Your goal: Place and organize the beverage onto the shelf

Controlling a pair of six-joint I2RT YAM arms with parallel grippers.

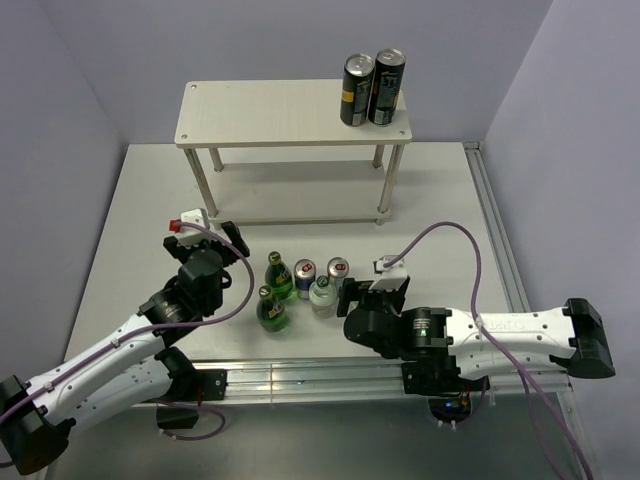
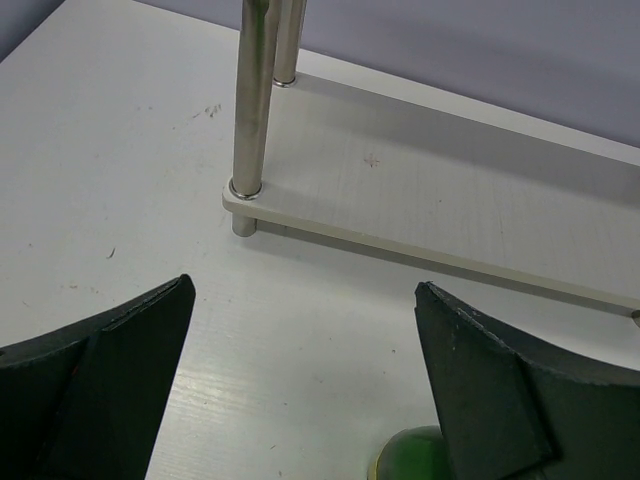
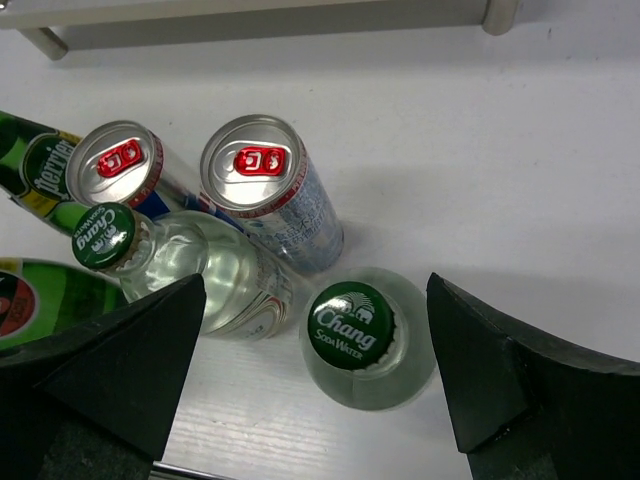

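Note:
The shelf (image 1: 280,112) stands at the back of the table; its lower board (image 2: 440,215) and a leg (image 2: 250,110) show in the left wrist view. Two green glass bottles (image 1: 279,277) (image 1: 271,310), two silver-blue-red cans (image 1: 305,278) (image 1: 338,270) and a clear green-capped bottle (image 1: 322,296) stand grouped mid-table. My right gripper (image 3: 315,290) is open, its jaws on either side of the second clear bottle (image 3: 355,330), above it and apart from it. The cans (image 3: 265,180) (image 3: 125,165) and other clear bottle (image 3: 180,265) lie just beyond. My left gripper (image 2: 303,288) is open and empty, left of the group; a green bottle top (image 2: 415,455) shows by its right finger.
Two tall dark cans (image 1: 357,90) (image 1: 386,87) stand on the shelf's top board at its right end. A raised rail (image 1: 495,230) runs along the table's right edge. Grey walls close in the back and both sides.

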